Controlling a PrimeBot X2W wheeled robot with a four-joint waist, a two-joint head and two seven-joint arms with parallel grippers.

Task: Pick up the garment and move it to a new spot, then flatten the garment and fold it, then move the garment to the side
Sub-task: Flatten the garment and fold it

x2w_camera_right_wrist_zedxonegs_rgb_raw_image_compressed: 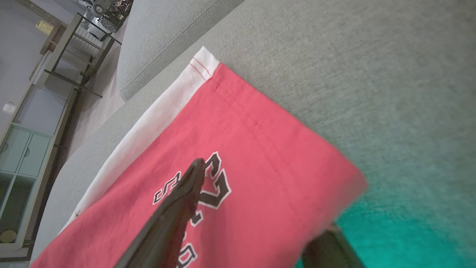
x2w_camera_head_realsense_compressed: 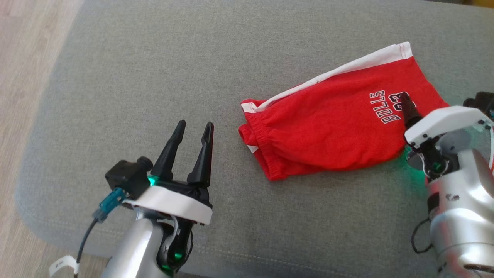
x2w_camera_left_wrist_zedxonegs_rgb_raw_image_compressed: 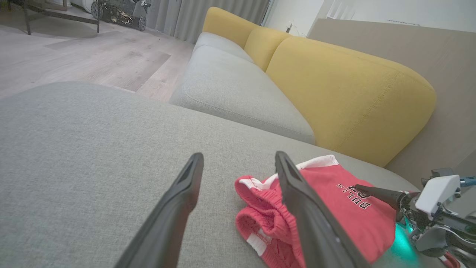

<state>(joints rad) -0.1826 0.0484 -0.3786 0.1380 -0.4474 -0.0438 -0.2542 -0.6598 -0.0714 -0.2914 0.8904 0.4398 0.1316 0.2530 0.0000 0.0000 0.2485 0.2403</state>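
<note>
The garment is a pair of red shorts (x2w_camera_head_realsense_compressed: 332, 123) with a white side stripe and "BULLS" lettering, lying folded over on the grey cushion (x2w_camera_head_realsense_compressed: 154, 77). Its elastic waistband is bunched at the left end. My left gripper (x2w_camera_head_realsense_compressed: 195, 125) is open above bare cushion, a little to the left of the waistband, with nothing in it. The left wrist view shows the shorts (x2w_camera_left_wrist_zedxonegs_rgb_raw_image_compressed: 357, 219) just right of my left gripper (x2w_camera_left_wrist_zedxonegs_rgb_raw_image_compressed: 238, 160). My right gripper (x2w_camera_head_realsense_compressed: 409, 116) is open at the garment's right edge. One finger (x2w_camera_right_wrist_zedxonegs_rgb_raw_image_compressed: 178, 208) lies over the lettering and the other sits under the hem of the shorts (x2w_camera_right_wrist_zedxonegs_rgb_raw_image_compressed: 267, 141).
The cushion's rounded left and front edges drop to a wooden floor (x2w_camera_head_realsense_compressed: 23, 77). Beyond it in the left wrist view are a second grey seat (x2w_camera_left_wrist_zedxonegs_rgb_raw_image_compressed: 238, 89) and yellow backrests (x2w_camera_left_wrist_zedxonegs_rgb_raw_image_compressed: 353, 96). Bare cushion stretches to the left and behind the shorts.
</note>
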